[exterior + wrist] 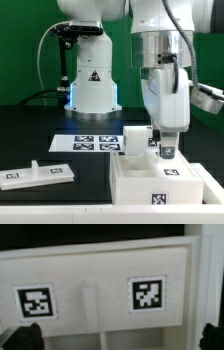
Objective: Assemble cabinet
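The gripper (165, 143) hangs released in the right half of the exterior view, its jaws spread wide and holding nothing. In the wrist view the gripper (118, 336) shows only its two dark fingers (25, 336), far apart, with a white face of the cabinet box piece (100, 269) between them, bearing two square tags (147, 293). Whether the fingers touch it I cannot tell. In the exterior view the cabinet box piece (135, 178) sits at the lower right of the frame on the dark desk (90, 195), right under the gripper. A flat panel (35, 175) lies at the lower left, well apart. The marker board (95, 143) lies mid-frame, before the robot base (90, 85)
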`<state>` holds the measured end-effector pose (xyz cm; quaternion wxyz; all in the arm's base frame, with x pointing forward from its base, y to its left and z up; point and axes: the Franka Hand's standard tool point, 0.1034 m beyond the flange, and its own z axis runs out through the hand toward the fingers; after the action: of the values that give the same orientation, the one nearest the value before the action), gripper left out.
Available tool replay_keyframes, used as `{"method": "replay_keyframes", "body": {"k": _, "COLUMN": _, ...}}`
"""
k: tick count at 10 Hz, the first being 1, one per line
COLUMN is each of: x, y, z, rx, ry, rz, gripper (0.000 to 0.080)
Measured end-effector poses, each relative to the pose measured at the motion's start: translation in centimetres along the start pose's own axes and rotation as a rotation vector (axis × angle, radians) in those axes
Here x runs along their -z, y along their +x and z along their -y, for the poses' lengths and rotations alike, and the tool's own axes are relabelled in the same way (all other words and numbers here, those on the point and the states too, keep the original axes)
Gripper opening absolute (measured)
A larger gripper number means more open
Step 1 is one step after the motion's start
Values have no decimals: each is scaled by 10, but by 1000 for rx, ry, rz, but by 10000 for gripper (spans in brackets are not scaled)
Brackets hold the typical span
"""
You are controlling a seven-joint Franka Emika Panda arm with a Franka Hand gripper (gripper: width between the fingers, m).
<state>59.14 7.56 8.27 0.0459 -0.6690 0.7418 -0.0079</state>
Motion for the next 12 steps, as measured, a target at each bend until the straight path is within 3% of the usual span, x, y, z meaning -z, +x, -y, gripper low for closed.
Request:
{"method": "replay_keyframes", "body": {"k": 3, "x": -24, "y": 4, "z": -10, "rx": 9, "ry": -29, "rz": -34, "gripper": 795}}
{"method": "replay_keyframes", "body": {"k": 4, "x": -24, "y": 4, "z": -10, "rx": 9, "ry": -28, "rz": -34, "gripper": 795}}
{"method": "replay_keyframes", "body": {"k": 6, "x": -24, "y": 5, "z": -10, "rx": 7, "ry": -30, "rz": -35, "gripper": 535}}
{"method": "replay_keyframes", "body": {"k": 7, "x": -25, "y": 5, "z": -10, "rx": 7, "ry": -30, "rz": -35, "gripper": 535}}
{"method": "replay_keyframes", "body": {"k": 9, "x": -25, "y": 6, "z": -10, "rx": 6, "ry": -30, "rz": -36, "gripper": 217}}
{"method": "replay_keyframes", "body": {"k": 10, "x": -25, "y": 8, "z": -8, "rx": 14, "ry": -27, "rz": -39, "gripper": 217}}
{"method": "replay_keyframes", "body": {"k": 11, "x": -25, "y": 8, "z": -4, "rx": 23, "ry": -23, "rz": -45, "gripper": 62}}
{"method": "replay_keyframes", "body": {"k": 12, "x": -26, "y": 8, "z": -1, "rx": 45, "ry": -24, "rz": -54, "gripper": 63}}
